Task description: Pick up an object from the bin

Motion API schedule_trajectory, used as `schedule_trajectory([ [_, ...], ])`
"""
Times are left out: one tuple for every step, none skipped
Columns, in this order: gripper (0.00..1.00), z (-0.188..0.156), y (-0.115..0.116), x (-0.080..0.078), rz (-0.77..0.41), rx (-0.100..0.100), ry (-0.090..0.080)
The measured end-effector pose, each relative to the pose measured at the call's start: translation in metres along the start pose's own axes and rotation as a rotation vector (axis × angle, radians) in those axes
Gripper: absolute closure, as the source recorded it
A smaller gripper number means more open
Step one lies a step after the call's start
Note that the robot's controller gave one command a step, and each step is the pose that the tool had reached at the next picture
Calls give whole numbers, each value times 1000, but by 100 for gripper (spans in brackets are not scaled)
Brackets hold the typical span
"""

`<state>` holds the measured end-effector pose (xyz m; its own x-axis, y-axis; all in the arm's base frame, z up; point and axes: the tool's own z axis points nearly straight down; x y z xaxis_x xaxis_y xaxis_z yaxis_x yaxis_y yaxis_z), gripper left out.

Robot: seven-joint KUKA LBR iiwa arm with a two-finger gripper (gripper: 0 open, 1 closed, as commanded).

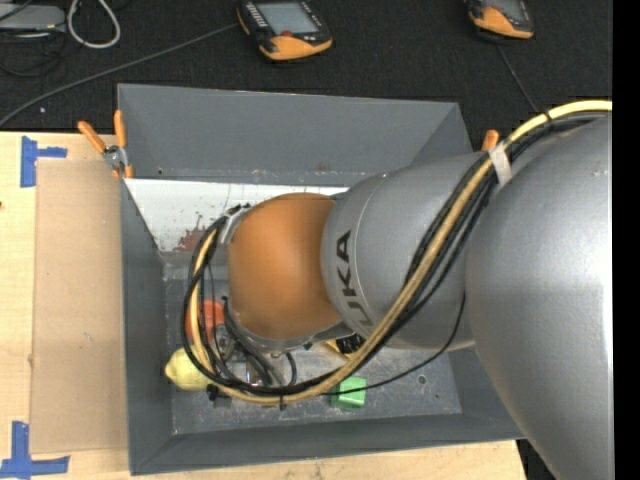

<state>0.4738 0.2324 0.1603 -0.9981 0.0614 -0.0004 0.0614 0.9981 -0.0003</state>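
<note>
My gripper (248, 360) reaches down into the front left part of the bin, its dark body showing just under the orange wrist cover amid looped cables. A yellow rounded thing (182, 369) lies right beside it on the left, near the bin's left wall. A small orange-red thing (211, 314) peeks out behind the cables, slightly farther back. A bright green block-like piece (349, 395) rests on the floor to the right of the gripper, near the front wall. What lies directly under the gripper is hidden.
The arm and its orange cover hang over the middle and right of the bin and hide what lies there. A yellow and black bit (345, 344) shows under the arm's edge. The bin's left and front walls stand close to the gripper.
</note>
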Motion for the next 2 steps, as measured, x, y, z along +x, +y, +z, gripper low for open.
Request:
schedule_trajectory([
  [100,-8,0,0,2,1,2],
  [100,-55,-1,1,0,4,7],
])
